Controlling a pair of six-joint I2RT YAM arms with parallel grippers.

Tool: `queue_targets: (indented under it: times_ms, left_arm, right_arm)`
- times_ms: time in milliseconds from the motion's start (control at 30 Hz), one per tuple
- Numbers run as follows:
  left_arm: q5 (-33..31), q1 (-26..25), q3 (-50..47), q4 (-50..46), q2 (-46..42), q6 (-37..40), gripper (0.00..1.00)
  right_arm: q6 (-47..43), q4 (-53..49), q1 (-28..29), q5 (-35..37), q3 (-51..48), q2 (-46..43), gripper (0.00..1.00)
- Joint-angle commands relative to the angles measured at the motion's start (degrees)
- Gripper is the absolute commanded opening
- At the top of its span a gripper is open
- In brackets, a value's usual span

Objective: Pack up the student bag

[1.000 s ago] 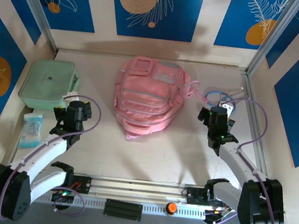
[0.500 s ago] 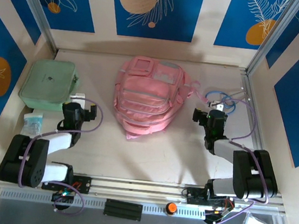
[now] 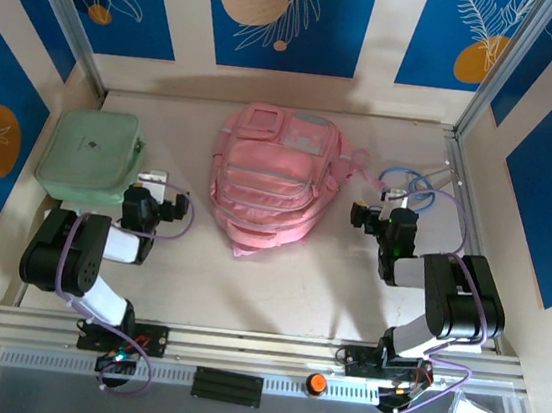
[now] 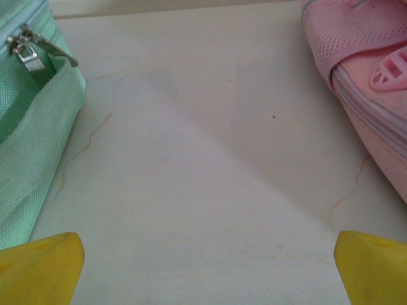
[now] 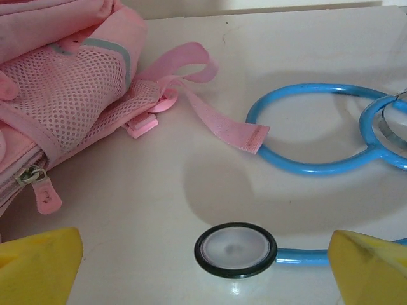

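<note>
Along the tabletop's left edge lies a mint green case (image 3: 90, 159). Beside it the left end effector (image 4: 203, 267) sits low, fingers apart and empty, arm folded. The student bag (image 3: 271, 181) lies flat at the centre, likely so both arms can reach it. The right end effector (image 3: 384, 215), likewise apart, faces a blue stethoscope (image 5: 235, 249).

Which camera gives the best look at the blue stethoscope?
The right wrist view: the stethoscope lies close up, its round chest piece and blue tubing clear. The top view gives a small, distant blue loop.
</note>
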Motion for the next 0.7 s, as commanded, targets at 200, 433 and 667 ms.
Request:
queue_targets:
  times_ms: [200,433,667]
  left_arm:
    - [2.2,0.4,2.6,1.1,0.2,1.4,1.00]
    - [5.0,0.5,4.1,-2.0,0.3,2.2,1.00]
    - [4.8,0.5,5.0,-3.2,0.8,2.3,1.00]
  right_arm:
    - [1.9,-0.5,-2.5,-2.2,2.6,0.1,0.99]
    - [1.9,-0.6,-2.5,-2.2,2.6,0.1,0.99]
    - [1.9,-0.6,-2.5,-2.1,2.6,0.1,0.99]
